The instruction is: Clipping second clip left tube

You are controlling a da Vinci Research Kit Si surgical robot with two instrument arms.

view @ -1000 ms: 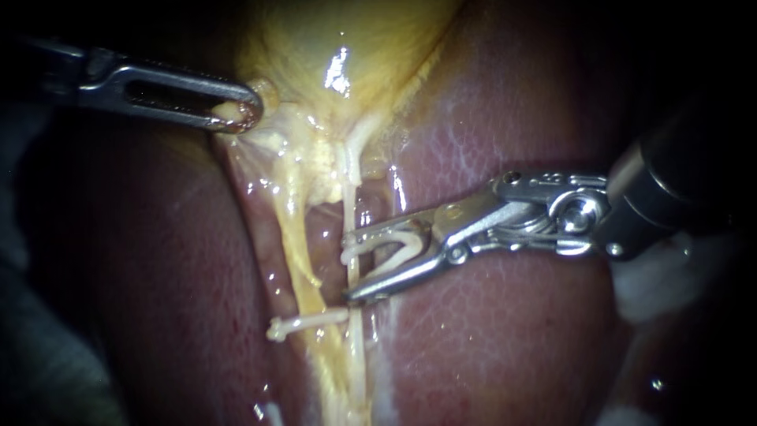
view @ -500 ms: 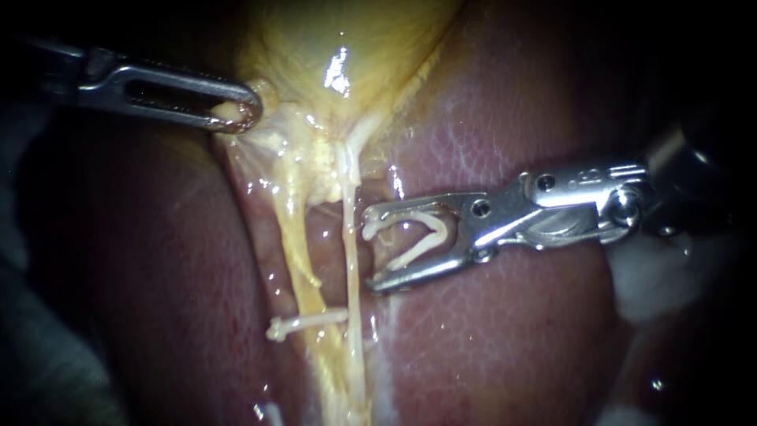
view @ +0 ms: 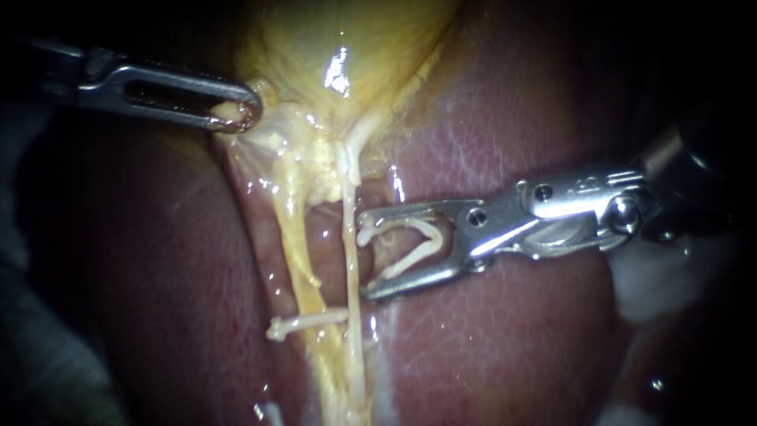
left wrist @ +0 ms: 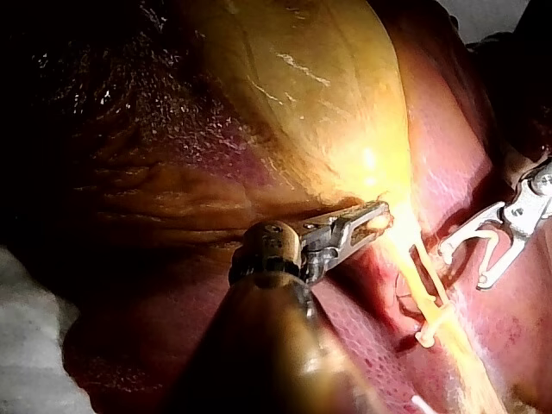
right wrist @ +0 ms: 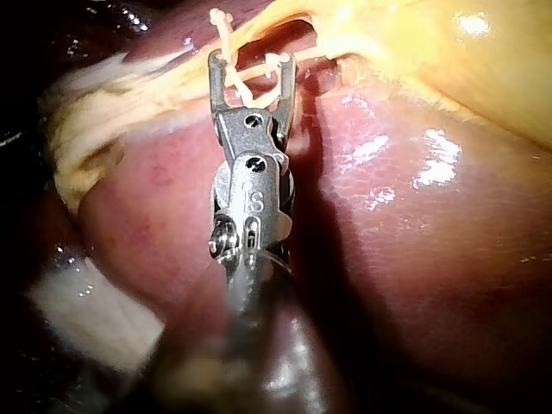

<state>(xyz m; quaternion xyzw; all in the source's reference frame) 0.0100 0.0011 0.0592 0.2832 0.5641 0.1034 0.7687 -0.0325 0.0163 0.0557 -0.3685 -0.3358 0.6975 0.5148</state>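
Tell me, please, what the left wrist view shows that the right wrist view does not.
Only the left wrist view shows the left instrument, jaws shut on the narrow end of the gallbladder. Only the right wrist view shows a white pad beside the shaft of the right instrument. Both show the right instrument's jaws holding an open clip, the yellow gallbladder and the red liver.

The endoscope sits close over the tissue, facing the stretch between the left instrument (view: 236,118) and the right instrument (view: 365,254). Each wrist camera looks along its own shaft toward its jaws, and the left one faces the gallbladder (left wrist: 302,95) beyond them. All three views share the tube (view: 350,237) ahead of the right instrument and the clip (view: 406,241) in its jaws.
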